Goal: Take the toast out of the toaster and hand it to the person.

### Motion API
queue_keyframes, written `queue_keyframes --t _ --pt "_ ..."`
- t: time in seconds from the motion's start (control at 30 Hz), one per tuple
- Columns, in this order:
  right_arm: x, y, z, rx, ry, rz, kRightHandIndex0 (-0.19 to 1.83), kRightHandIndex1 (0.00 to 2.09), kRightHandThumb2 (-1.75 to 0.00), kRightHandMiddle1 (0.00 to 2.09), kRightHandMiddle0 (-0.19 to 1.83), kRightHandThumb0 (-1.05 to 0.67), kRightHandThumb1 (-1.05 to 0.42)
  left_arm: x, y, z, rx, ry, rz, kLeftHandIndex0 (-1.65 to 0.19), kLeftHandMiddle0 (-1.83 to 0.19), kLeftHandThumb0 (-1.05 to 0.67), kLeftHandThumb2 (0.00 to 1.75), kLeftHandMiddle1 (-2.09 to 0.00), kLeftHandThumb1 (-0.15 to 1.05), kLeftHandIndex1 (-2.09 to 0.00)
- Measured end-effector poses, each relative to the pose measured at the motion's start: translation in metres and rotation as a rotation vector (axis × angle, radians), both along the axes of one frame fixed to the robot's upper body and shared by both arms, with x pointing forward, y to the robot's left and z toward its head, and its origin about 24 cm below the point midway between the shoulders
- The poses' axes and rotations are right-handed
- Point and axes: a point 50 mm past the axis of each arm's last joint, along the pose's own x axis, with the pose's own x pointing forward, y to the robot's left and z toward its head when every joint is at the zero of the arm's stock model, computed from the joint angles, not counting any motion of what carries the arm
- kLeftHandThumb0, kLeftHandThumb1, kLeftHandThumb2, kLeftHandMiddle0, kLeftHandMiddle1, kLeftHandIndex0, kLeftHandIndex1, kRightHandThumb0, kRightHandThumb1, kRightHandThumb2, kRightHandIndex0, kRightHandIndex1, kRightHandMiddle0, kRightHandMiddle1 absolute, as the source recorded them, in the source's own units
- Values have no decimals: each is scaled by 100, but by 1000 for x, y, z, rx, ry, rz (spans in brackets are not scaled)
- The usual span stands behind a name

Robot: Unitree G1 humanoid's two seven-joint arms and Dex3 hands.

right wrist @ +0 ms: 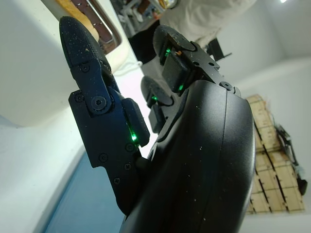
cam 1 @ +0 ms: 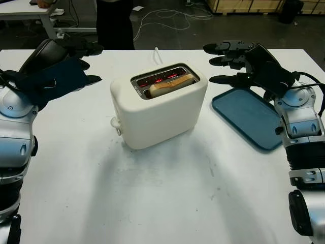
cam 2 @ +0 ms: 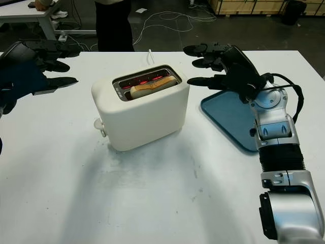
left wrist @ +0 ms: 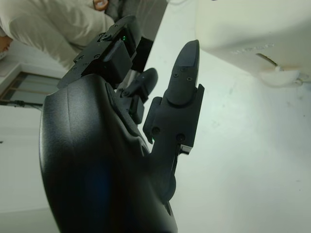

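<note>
A cream toaster stands mid-table, its slots glowing red. One slice of toast sticks up from the nearer slot. My right hand is open, raised just right of the toaster, fingers pointing toward it, above a blue tray. My left hand is open, held above the table to the left of the toaster. A person in dark trousers stands behind the table's far edge. In the right wrist view the toaster sits close beside my fingers.
The blue tray lies on the white table right of the toaster. A white cord runs from the toaster to the far edge. Cables lie on the floor beyond, with another table at far left.
</note>
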Motion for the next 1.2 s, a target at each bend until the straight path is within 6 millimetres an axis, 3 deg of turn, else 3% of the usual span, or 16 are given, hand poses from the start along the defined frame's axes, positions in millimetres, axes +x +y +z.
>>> queue_keyframes --t 1.2 --pt "-1 -1 -2 1 11 -6 51 24 0 0 60 -75 -85 0 0 -5 -15 17 3 -58 -38 -29 1 -64 92 -4"
